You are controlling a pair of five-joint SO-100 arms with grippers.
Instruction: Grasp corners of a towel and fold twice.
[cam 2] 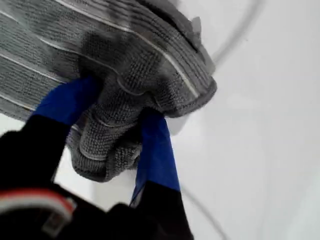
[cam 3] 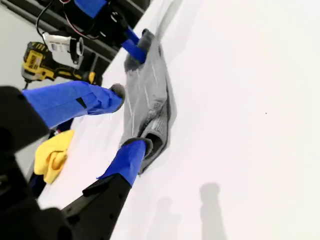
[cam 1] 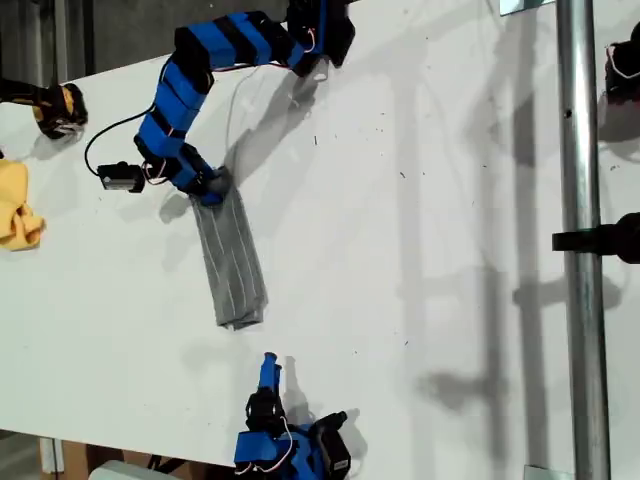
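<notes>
In the exterior view, the towel [cam 1: 231, 262] lay on the white table [cam 1: 450, 200] as a long narrow strip, so we judged that the folding was already far along. Our first gripper [cam 1: 210, 187] sat on the strip's far end, and our second gripper [cam 1: 269, 368] stood near the strip's other end, apart from it and touching nothing.

In the first wrist view, our first gripper [cam 2: 120, 125] was closed on the towel [cam 2: 150, 65]: a thick bunch of the grey striped cloth was pinched between its two blue fingers [cam 2: 156, 150]. The corners were hidden inside this bunch, so we could not tell which ones it held.

In the second wrist view, our second gripper [cam 3: 127, 120] had its fingers wide apart and held nothing; the towel [cam 3: 147, 95] lay just ahead of them. We judged that what was left was to release the cloth and perhaps make the strip tidy.
</notes>
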